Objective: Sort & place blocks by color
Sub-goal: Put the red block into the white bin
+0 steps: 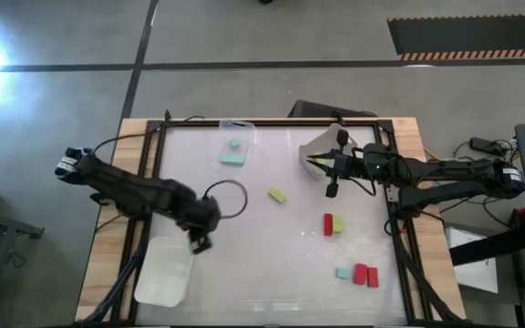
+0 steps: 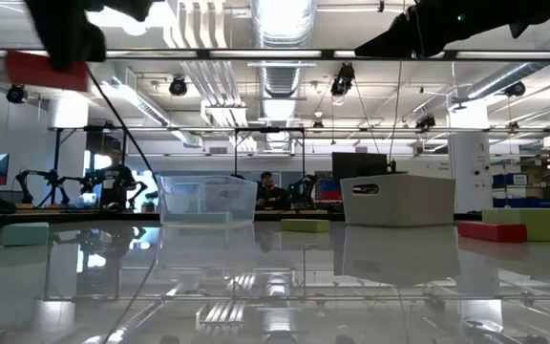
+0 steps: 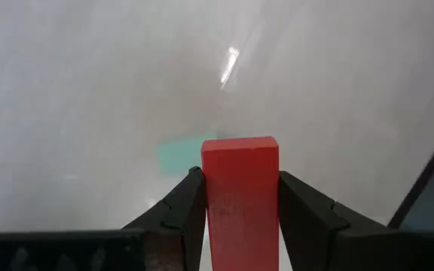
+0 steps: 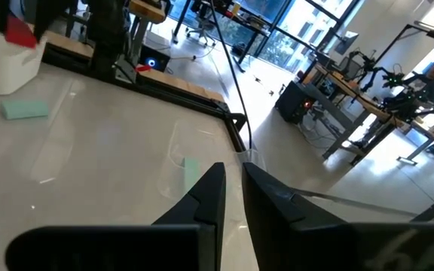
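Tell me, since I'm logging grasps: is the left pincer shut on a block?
Yes. The left pincer is shut on a red block, its fingers pressing both sides.

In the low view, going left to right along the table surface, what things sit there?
Mint-teal rectangular block → clear translucent plastic tray → yellow-green flat block → white opaque plastic bin → red flat block → yellow-green upright block.

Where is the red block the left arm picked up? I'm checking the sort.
The red block is clamped between the left gripper fingers, in the high view on the table's left, above the near-left white tray.
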You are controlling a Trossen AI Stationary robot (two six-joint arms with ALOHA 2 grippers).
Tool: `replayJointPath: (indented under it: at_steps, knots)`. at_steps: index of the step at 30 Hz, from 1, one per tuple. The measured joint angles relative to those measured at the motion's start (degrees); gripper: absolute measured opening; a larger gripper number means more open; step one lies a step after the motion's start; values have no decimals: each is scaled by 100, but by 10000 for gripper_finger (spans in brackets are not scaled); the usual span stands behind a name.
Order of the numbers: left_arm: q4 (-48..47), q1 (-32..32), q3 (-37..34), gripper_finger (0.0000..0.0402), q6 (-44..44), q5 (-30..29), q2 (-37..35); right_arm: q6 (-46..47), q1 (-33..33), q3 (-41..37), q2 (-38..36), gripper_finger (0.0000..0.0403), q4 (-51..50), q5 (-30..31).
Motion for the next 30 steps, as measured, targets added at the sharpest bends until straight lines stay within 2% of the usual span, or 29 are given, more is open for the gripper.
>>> replayJointPath:
  at_steps: [4,8,15,19,30]
  knots:
    - [-426,-661,-91,116,620,22,-205,0,0,1,0,38,-2,20]
    - [-424,-1323,-306,116,933,30,-308,4,0,0,0,38,0,20]
    - [-125,-2204,-997,132,735,132,-295,7,0,0,0,38,0,20]
    - [480,-2400,-1310,134,693,280,-289,64,0,1,0,38,0,18]
    - [623,-2458,-1857,137,155,305,-289,61,0,1,0,38,2,18]
